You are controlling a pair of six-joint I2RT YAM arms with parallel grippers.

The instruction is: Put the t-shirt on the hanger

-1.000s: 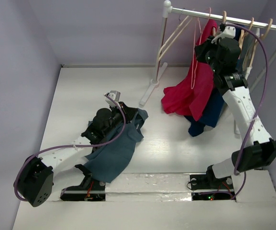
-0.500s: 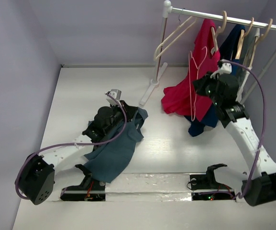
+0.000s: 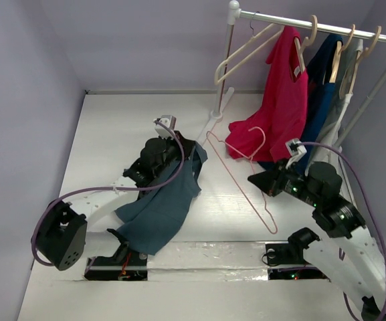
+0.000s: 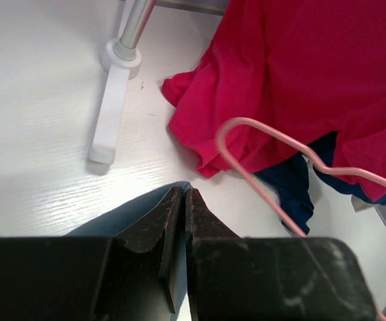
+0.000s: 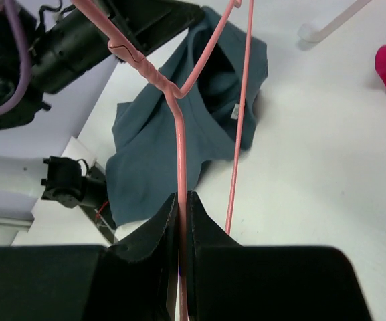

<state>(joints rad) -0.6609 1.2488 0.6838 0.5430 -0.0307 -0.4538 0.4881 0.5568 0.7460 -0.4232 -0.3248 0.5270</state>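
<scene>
The white table carries the t-shirt, crumpled near its front left. The rack's foot stands toward the back, and the red shirt's hem pools just beside it.

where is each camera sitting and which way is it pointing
Top: above and behind the robot, looking down over the table toward the clothes rack; the left arm and right arm show.
Left wrist: on the left gripper, facing the red shirt; its shut fingers show.
Right wrist: on the right gripper, facing the t-shirt; its fingers clamp the hanger.
Shared: all three see the hanger.
</scene>
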